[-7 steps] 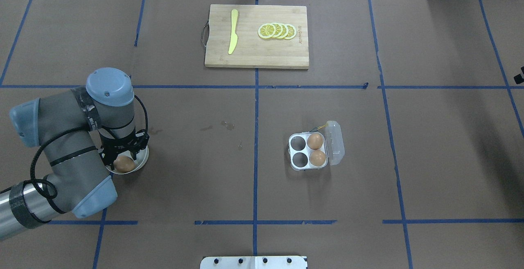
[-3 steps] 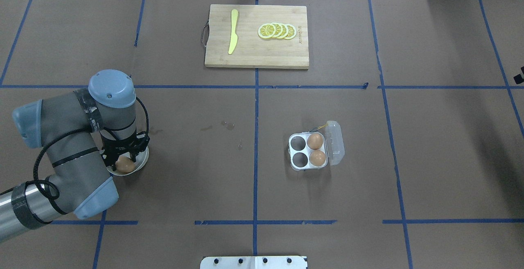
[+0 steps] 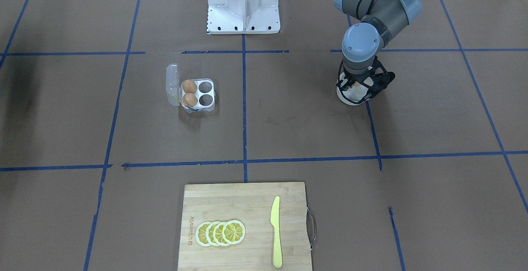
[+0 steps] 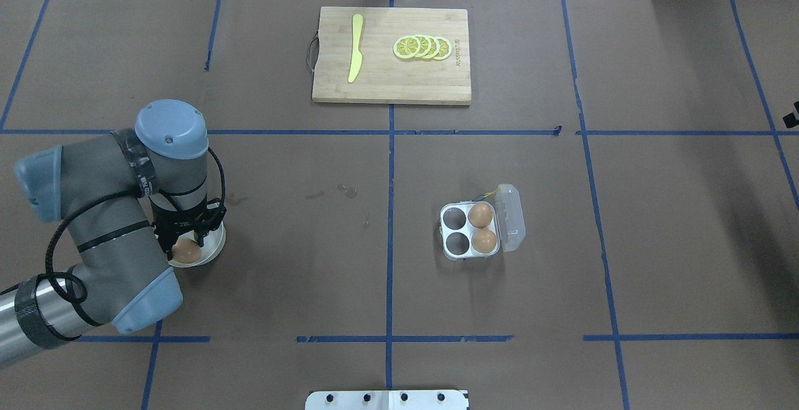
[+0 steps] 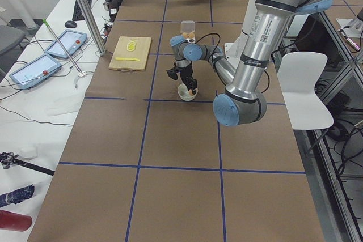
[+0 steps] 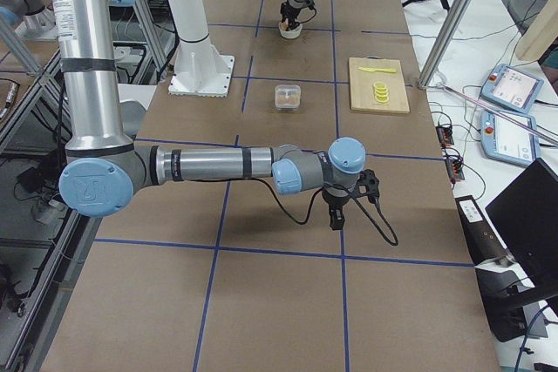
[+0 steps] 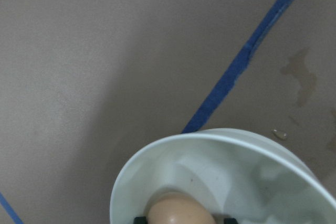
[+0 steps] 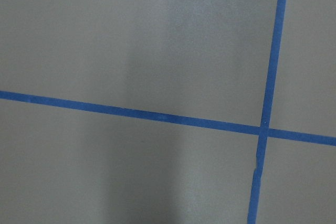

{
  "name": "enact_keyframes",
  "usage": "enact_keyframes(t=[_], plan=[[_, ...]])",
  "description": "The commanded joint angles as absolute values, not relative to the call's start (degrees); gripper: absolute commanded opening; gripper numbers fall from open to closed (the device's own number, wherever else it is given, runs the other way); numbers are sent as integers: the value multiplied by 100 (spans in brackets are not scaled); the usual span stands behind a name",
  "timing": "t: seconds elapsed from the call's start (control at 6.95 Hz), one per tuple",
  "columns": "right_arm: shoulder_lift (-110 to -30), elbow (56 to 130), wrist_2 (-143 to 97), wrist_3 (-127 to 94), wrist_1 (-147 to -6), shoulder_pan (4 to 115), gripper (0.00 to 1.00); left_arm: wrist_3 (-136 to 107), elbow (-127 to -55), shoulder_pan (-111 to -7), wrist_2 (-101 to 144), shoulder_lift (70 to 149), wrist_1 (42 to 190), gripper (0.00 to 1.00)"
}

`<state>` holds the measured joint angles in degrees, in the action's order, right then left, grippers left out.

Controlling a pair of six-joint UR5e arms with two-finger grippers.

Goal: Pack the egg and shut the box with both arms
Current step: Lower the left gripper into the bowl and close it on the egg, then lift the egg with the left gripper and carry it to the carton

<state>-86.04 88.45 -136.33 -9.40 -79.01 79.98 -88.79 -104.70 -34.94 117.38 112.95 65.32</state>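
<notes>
A brown egg (image 4: 186, 251) lies in a white bowl (image 4: 212, 246) at the table's left. My left gripper (image 4: 186, 243) reaches down into the bowl. In the left wrist view its black fingertips (image 7: 139, 219) press both sides of the egg (image 7: 180, 209), so it is shut on it. The clear box (image 4: 454, 230) stands right of centre with its lid (image 4: 512, 216) open; two eggs (image 4: 480, 214) fill its right cups and its two left cups are empty. My right gripper (image 6: 336, 215) shows only in the exterior right view, low over bare table, and it is open.
A wooden cutting board (image 4: 392, 54) with a yellow knife (image 4: 356, 48) and lemon slices (image 4: 422, 47) lies at the far middle. The white robot base (image 3: 243, 5) is at the near edge. Blue tape lines (image 8: 157, 115) cross the brown table.
The left wrist has shifted slightly over the bowl, and the egg now sits a little further left, more hidden under the gripper. The box is unchanged.
</notes>
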Motion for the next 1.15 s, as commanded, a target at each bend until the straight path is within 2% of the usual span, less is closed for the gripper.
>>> enact_keyframes(t=[0.0, 0.58, 1.01], plan=[[-8604, 8842, -13702, -940, -7901, 7989, 100, -8666, -10696, -3542, 11733, 11495, 6021, 0], [-8604, 8859, -13685, -932, -7875, 7919, 100, -8230, -10592, -3621, 11367, 12942, 6668, 0], [-8604, 8895, -13780, -932, -7875, 7910, 100, -7912, -10117, -3499, 11329, 13252, 9169, 0]])
